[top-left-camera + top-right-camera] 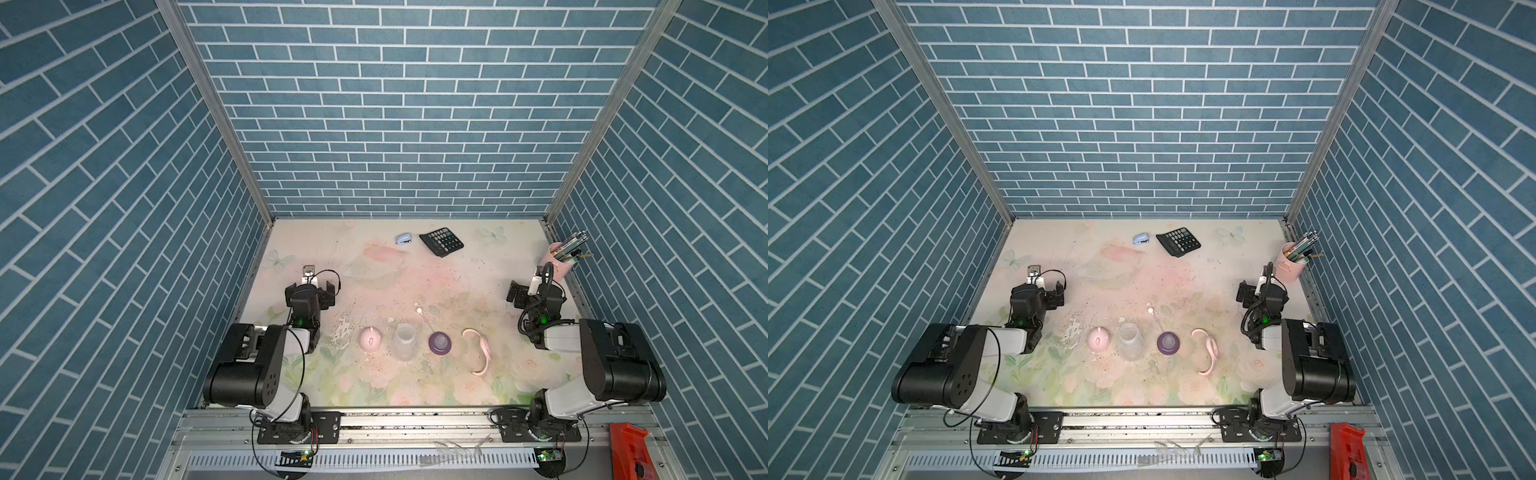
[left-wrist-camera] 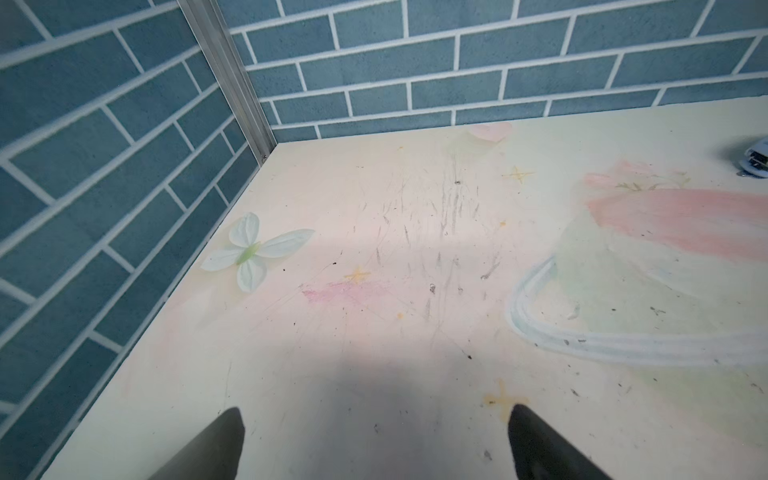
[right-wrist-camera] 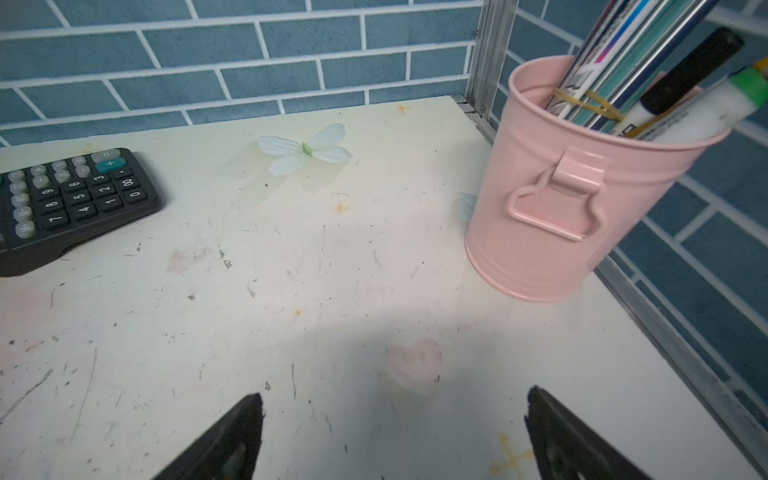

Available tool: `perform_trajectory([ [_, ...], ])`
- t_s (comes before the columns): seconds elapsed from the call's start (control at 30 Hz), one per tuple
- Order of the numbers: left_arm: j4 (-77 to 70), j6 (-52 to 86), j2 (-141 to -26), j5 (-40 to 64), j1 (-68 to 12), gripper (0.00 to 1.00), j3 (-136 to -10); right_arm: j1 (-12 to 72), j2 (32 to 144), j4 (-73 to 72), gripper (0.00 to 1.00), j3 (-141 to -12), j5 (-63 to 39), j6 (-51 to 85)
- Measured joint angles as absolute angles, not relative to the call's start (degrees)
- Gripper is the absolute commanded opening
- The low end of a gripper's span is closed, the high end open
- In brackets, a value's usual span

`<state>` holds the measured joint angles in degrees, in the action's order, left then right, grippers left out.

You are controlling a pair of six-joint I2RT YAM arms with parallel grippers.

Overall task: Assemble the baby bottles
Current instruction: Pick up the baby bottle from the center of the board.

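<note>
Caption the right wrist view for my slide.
Open right hand over the table, facing a calculator and a pink cup of pens.

clear plastic bottle body, scuffed matt table

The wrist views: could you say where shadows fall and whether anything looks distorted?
Left wrist view: shadow on the table ahead of the left gripper. Right wrist view: similar shadow ahead of the right gripper; the pink cup looks stretched.
</note>
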<state>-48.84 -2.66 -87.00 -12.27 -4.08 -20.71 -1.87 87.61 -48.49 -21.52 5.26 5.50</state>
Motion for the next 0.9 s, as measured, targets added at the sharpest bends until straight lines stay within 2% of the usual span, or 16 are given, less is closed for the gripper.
perform_trajectory([
  [0.9,-49.1,-2.9,-87.0,-11.7,-4.0,1.00,-20.8,-1.9,87.6,-48.5,0.98,-21.5,5.1,5.5],
])
